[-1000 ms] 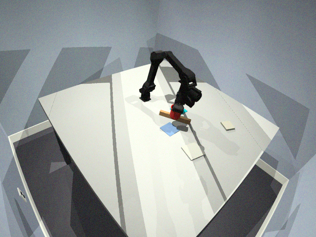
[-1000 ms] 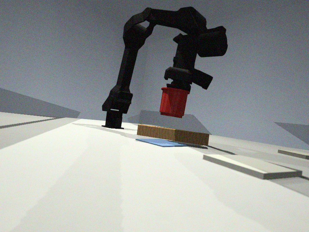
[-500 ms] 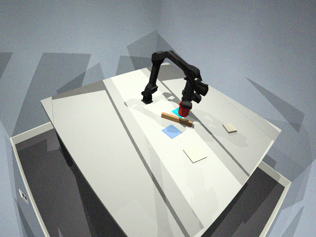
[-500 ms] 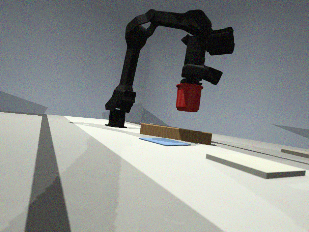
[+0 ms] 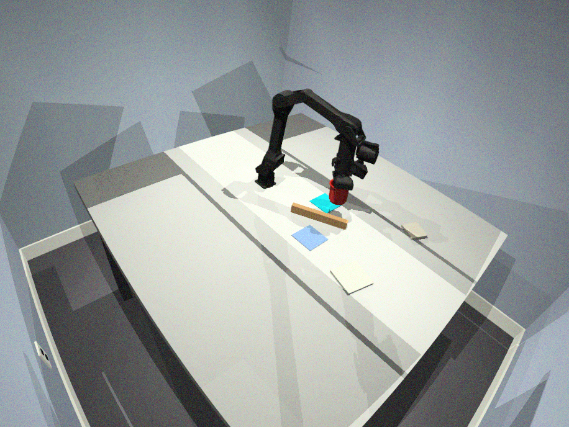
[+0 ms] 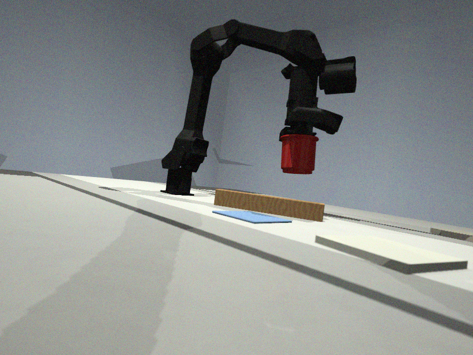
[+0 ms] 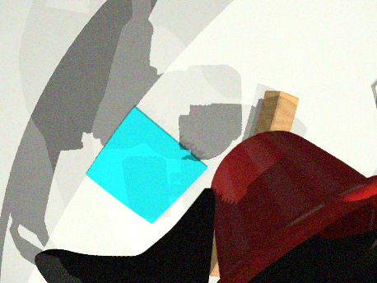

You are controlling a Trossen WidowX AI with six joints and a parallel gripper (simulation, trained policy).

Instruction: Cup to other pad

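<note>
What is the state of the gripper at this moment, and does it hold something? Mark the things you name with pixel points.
Gripper point(image 5: 341, 184) point(image 6: 300, 134): closed on the red cup point(image 5: 338, 195) point(image 6: 298, 156) point(image 7: 263, 189), holding it in the air.

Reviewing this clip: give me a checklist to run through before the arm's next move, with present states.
1. Gripper shut on the red cup: ok.
2. Cup roughly upright: ok.
3. Cup bottom higher than the wooden bar: ok.
4. Cyan pad free of objects: ok.
5. Cup resting on the cyan pad: not ok, it hangs in the air.
6. Marbles inside the cup: cannot tell, its inside is hidden.
</note>
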